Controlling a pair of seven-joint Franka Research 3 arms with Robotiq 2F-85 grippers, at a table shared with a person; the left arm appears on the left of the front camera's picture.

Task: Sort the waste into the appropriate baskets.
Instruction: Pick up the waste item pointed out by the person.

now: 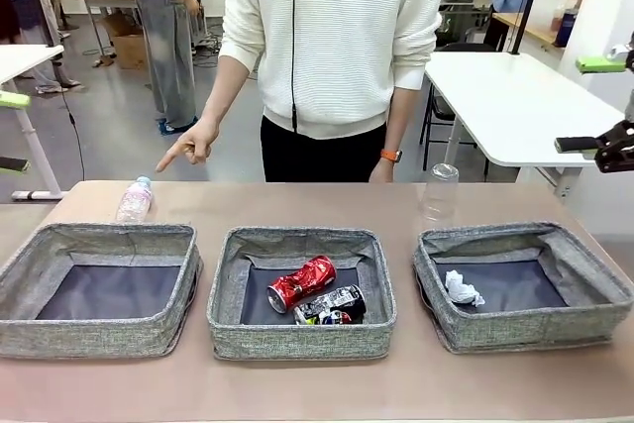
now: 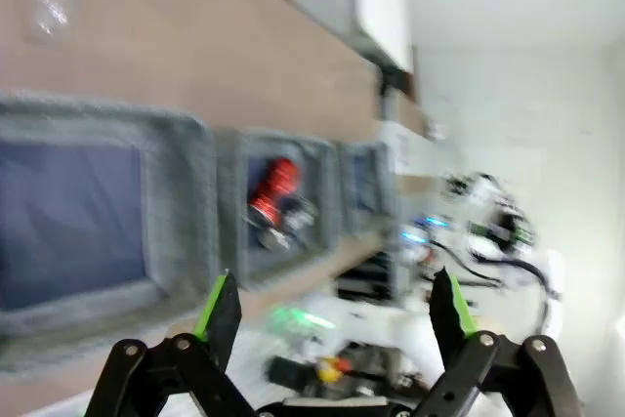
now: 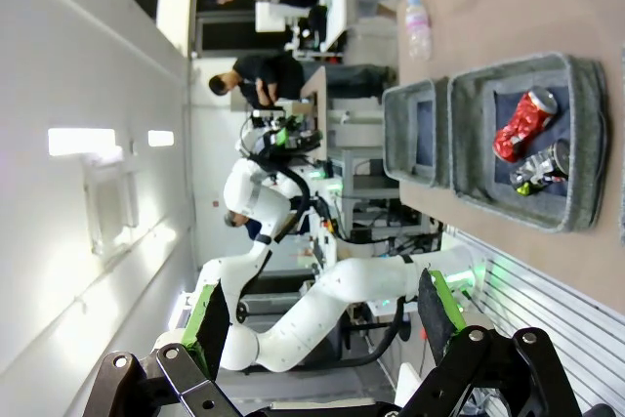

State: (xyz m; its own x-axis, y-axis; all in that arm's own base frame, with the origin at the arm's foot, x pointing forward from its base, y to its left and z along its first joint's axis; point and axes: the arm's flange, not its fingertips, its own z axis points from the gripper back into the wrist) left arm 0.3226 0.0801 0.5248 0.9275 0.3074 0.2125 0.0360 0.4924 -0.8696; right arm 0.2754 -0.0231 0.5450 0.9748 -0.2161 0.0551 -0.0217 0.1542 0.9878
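— Bottle (image 1: 135,200) on the counter (image 1: 317,383), just behind the left basket (image 1: 99,336), with a hand (image 1: 191,146) pointing down at it. Cup (image 1: 440,193) behind the right basket (image 1: 535,329), also unsorted.
— And the rest?
— Red can (image 1: 302,283) and printed can (image 1: 332,304) touching in the middle basket (image 1: 297,339), paper wad (image 1: 462,289) in the right one. Nothing in the left one.
— Jaws?
— Left jaws wide apart, nothing between the pads (image 2: 217,305), looking across the baskets. Right jaws likewise spread and bare, well clear of the baskets.
— Danger from here?
— Plenty. Clear, round, light plastic: hard to judge, easy to crush or squirt sideways under a pinch. Could roll off the far edge if clipped by a pad. Same story for the cup, likely to tip at a touch. And that hand so near the bottle: risky to reach in alongside those fingers.
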